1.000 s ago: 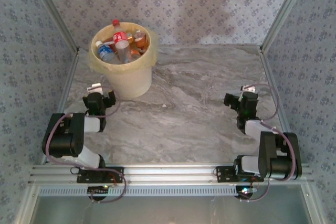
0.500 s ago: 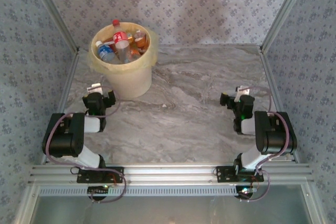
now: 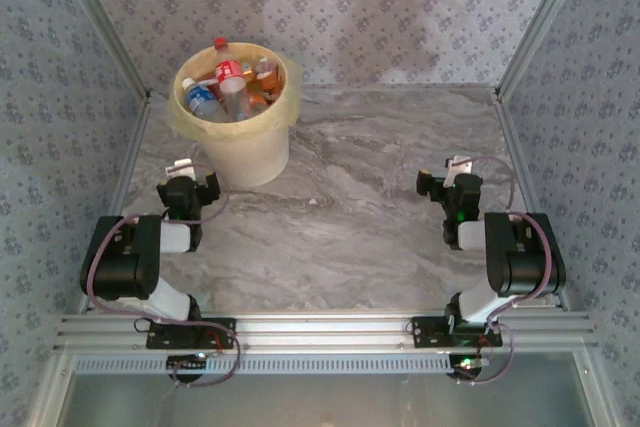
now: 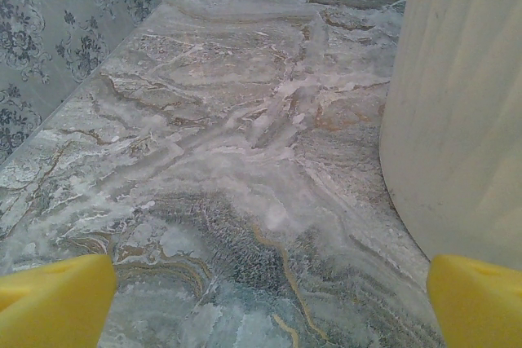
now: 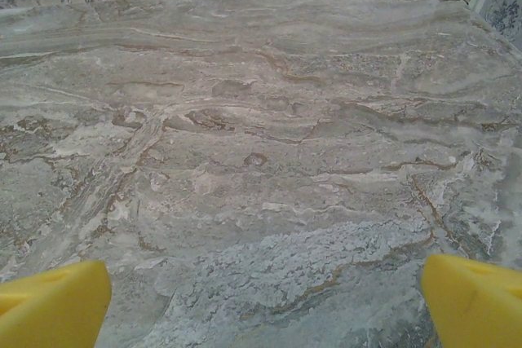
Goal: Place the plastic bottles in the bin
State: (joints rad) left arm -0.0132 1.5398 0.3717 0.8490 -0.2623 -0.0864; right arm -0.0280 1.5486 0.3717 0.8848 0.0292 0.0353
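Note:
The bin (image 3: 246, 155), a round cream bucket with a yellowish liner, stands at the table's far left. Several plastic bottles (image 3: 232, 83) with red, blue and orange labels stick up inside it. My left gripper (image 3: 190, 187) rests low just in front of the bin, open, with nothing between its yellow fingertips (image 4: 55, 303); the bin's wall (image 4: 461, 95) rises close on the right in the left wrist view. My right gripper (image 3: 448, 185) sits low at the right side, open and empty, its yellow fingertips (image 5: 477, 303) wide apart over bare marble.
The marble tabletop (image 3: 370, 177) is enclosed by wallpapered walls on three sides (image 3: 580, 97), with metal corner posts (image 3: 530, 32). An aluminium rail (image 3: 320, 332) carrying both arm bases runs along the near edge.
The right arm has moved forward, away from the rail, and its gripper has shifted slightly left. The left arm and the bin's contents have not moved.

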